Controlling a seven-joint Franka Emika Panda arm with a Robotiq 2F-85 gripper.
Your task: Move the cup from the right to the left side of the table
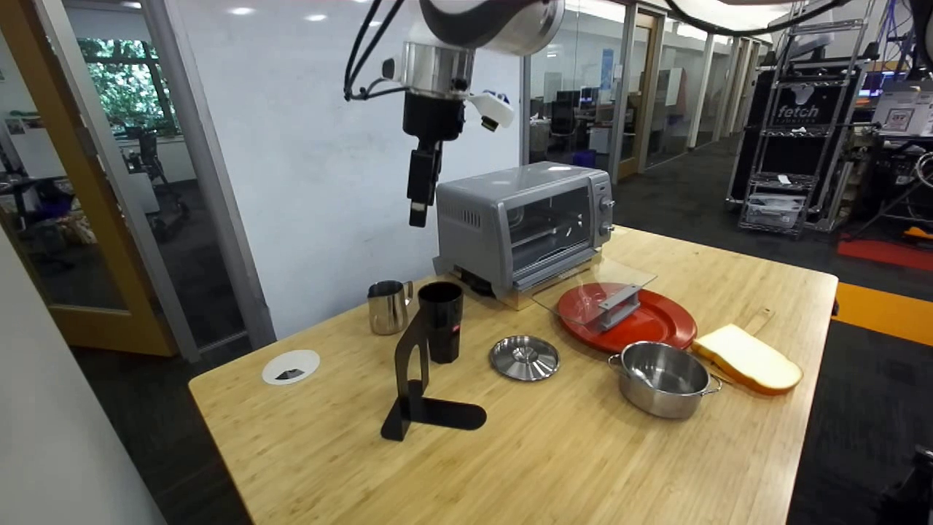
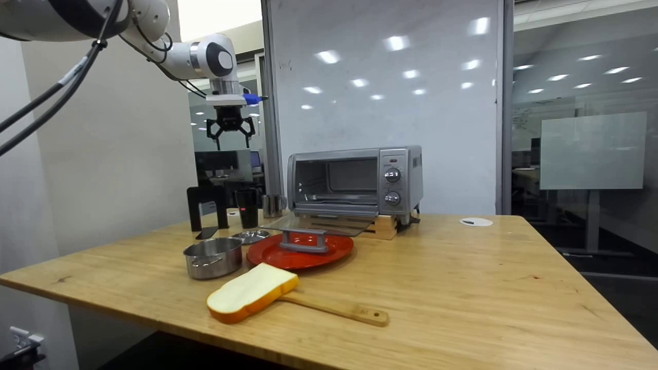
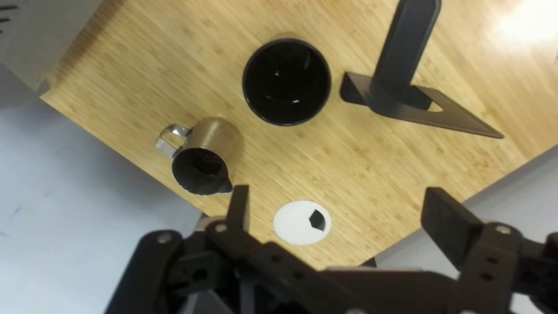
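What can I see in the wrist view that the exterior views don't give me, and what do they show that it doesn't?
Only the wrist view: a straight-down look into the black cup, and the white disc showing in the gap of the open gripper.
Only the exterior views: the red plate, bread slice, steel pot, metal lid and the open front of the toaster oven.
Both: the black cup upright, the small steel cup, black stand, tabletop, and the gripper, holding nothing.

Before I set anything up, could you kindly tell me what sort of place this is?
Most likely a robotics lab in an office building: a robot arm hangs over the table, with a black case marked "fetch" and glass walls in the background.
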